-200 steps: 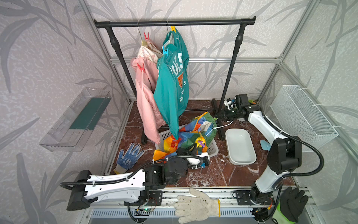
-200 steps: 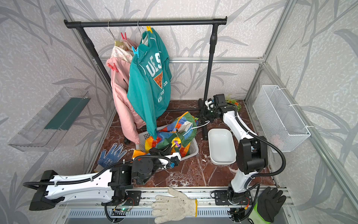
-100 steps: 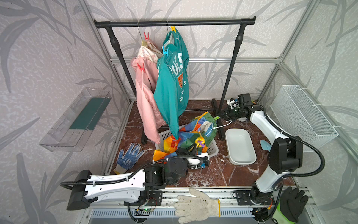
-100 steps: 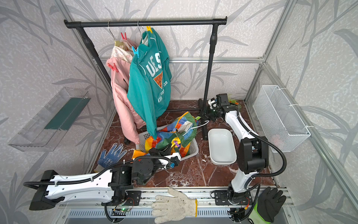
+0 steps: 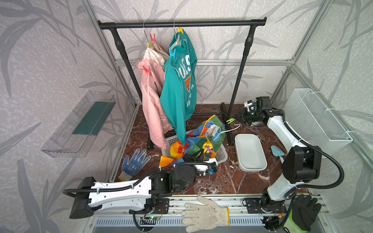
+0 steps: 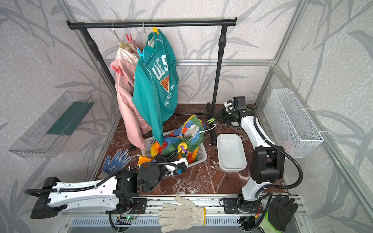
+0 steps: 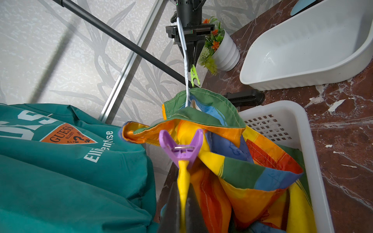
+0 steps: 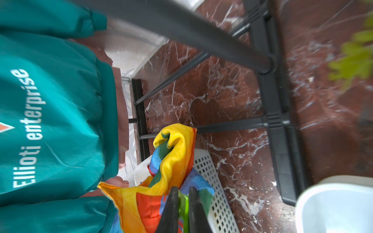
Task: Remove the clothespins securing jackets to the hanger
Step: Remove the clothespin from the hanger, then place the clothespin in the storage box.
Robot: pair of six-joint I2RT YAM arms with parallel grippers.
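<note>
Right gripper (image 5: 235,118) pinches green clothespin (image 5: 230,120) in open air beside rack post (image 5: 238,80), off rainbow jacket (image 5: 203,137).
Left gripper (image 7: 182,193) clamps that jacket's yellow edge under purple clothespin (image 7: 182,150). Two hung jackets carry four: two red clothespins (image 5: 152,37), yellow clothespin (image 5: 180,30), blue clothespin (image 5: 172,53).

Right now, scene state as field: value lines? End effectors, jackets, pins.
left end effector: shut on rainbow jacket, below purple clothespin
right end effector: shut on green clothespin, clear of fabric
rainbow jacket: in basket, purple clothespin clipped on
rail: pink jacket, teal jacket hanging
pink jacket pins: upper red clothespin, lower red clothespin
teal jacket pins: yellow clothespin, blue clothespin
</note>
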